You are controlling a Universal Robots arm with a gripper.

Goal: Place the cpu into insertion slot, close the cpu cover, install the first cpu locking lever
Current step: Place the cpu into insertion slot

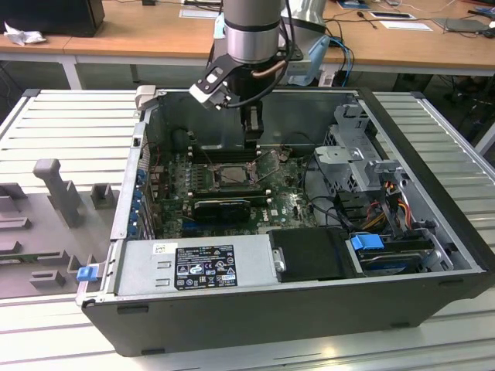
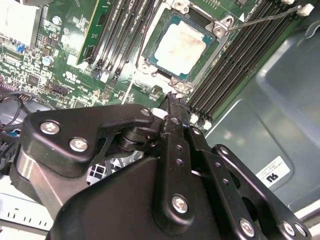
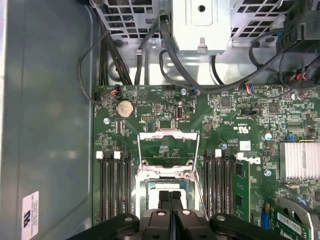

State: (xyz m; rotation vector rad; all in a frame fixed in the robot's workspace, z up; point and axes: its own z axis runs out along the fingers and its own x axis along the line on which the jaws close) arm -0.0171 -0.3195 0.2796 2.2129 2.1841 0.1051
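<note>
Inside the open dark grey metal computer case (image 1: pixel 309 313), the arm's black 2-finger gripper (image 1: pixel 251 124) hung low over the green circuit board (image 3: pixel 150 105). In both wrist views the fingers were pressed together with nothing between them, and their tips stood just beside the near edge of the insertion slot (image 3: pixel 142 192), a square socket with a silver metal surround.

The cpu (image 2: pixel 180 42), a small thin square chip with a pale silver-beige face, already lay flat in this slot with its face uncovered. In the first wrist view the cpu cover (image 3: pixel 167 134), a flat silver metal frame with a central window, was swung open on the far side of the slot. I could not tell how steeply it leaned. A thin steel wire locking lever (image 2: pixel 265 19) stood free beside the slot, not hooked down.

I judged that closing the cover was the step in hand. To do it well, the joined fingertips should work as 1 blunt pusher on the free bar of the frame, not through its window. The push should follow the hinge's arc and stay off the chip face. The wire lever must not be trapped under the plate.
</note>
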